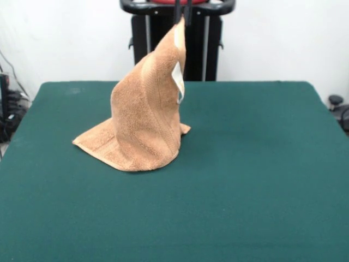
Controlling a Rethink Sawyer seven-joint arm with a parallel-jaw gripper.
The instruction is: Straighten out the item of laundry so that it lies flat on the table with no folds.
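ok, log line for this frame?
gripper: shut on towel corner | towel: lifted, lower edge on table | not flat

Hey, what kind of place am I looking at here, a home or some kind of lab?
Probably a robot test lab, not a home. A large dark green felt-like table fills the room before a bare white wall, a thin dark claw lifts an orange-tan terry towel by one corner, and loose cables lie beside the table.

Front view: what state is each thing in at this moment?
Orange-tan terry hand towel: lifted by its top corner into a cone, lower edge resting on the table, not flat.
White label: hanging at the raised edge.
Gripper: only the tips show, shut on the towel's top corner.
Dark green felt table: bearing the towel's lower edge.
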